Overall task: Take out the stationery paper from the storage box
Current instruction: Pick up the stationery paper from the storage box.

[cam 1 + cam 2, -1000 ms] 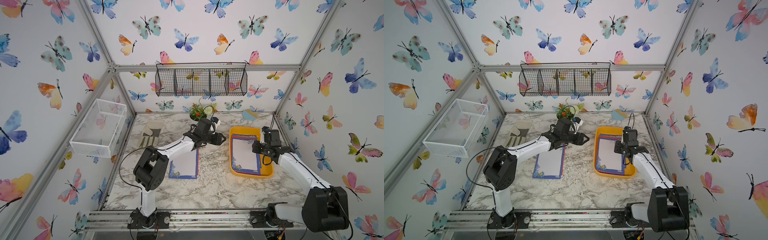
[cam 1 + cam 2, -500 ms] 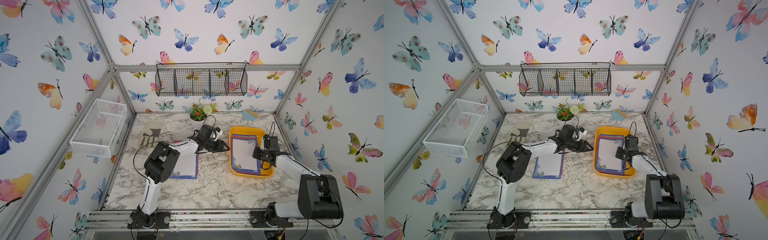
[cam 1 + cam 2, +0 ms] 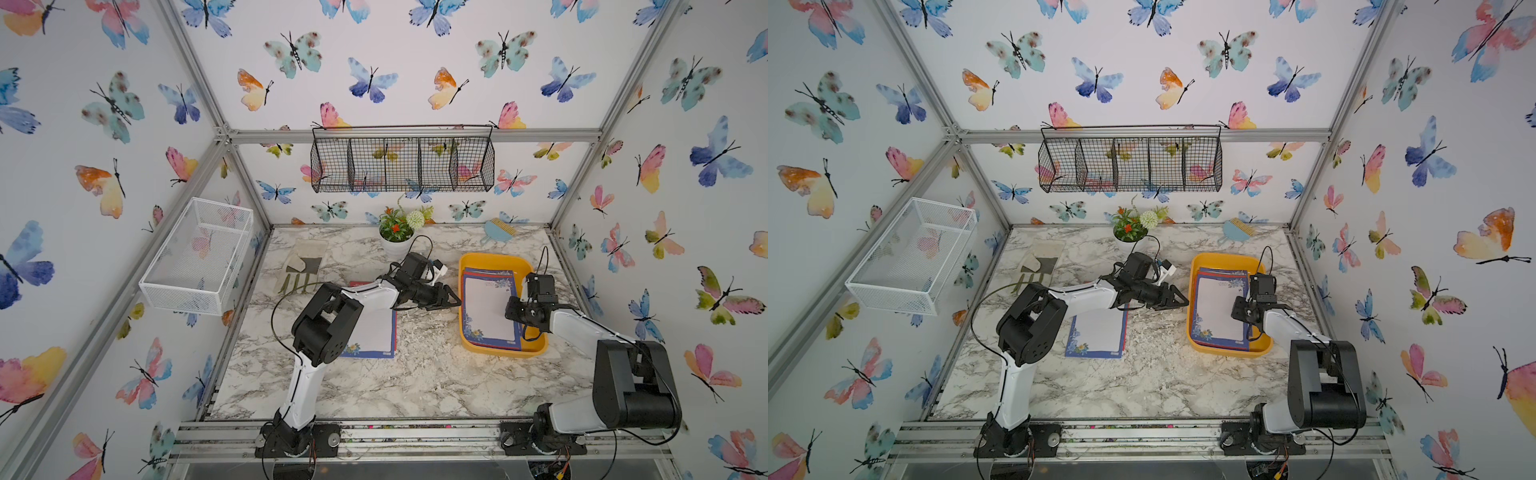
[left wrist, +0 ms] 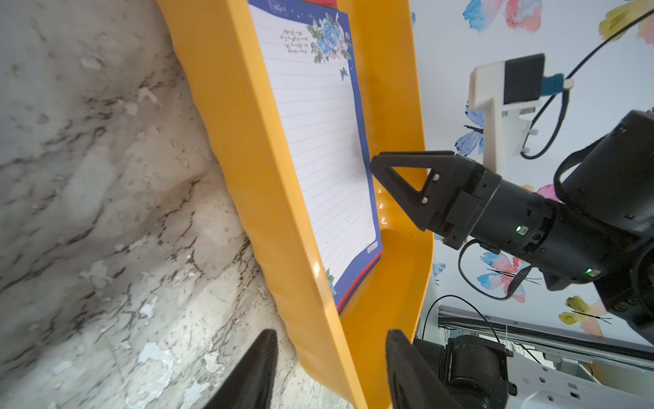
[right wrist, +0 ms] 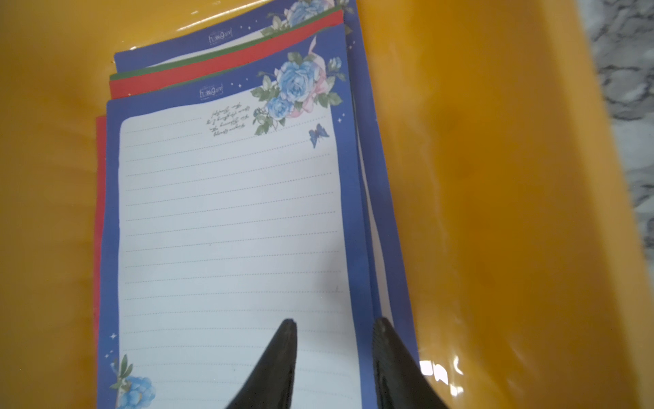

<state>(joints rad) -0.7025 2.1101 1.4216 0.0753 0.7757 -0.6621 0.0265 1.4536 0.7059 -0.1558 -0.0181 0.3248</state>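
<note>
Since 1 second ago the left arm has folded lower and carried the left gripper (image 3: pixel 454 297) from above the middle of the worktop (image 3: pixel 415 374) to the storage box (image 3: pixel 498 352). The right arm has pulled its elbow back toward its base, with the right gripper (image 3: pixel 508 309) still over the box.

The yellow-orange box sits on the right half of the worktop in both top views. The stationery paper (image 3: pixel 486 307) lies inside it as a slightly fanned stack: a blue-bordered lined sheet with blue roses is on top, and red, green and blue edges peek out beneath.

In the left wrist view the left gripper (image 4: pixel 331 354) is spread, 1 finger outside the box's near wall and 1 inside, with a gap on each side of the wall.

In the right wrist view the right gripper (image 5: pixel 334 336) is also spread. One fingertip is over the white lined area and the other at the blue border along the sheet's long edge. I cannot tell whether the tips touch the paper.

A loose sheet (image 3: pixel 376 336) with a blue border lies flat on the worktop under the left arm, well apart from the box. A potted plant (image 3: pixel 395 235) stands at the back and a pair of gloves (image 3: pixel 301 268) lies to its left
</note>
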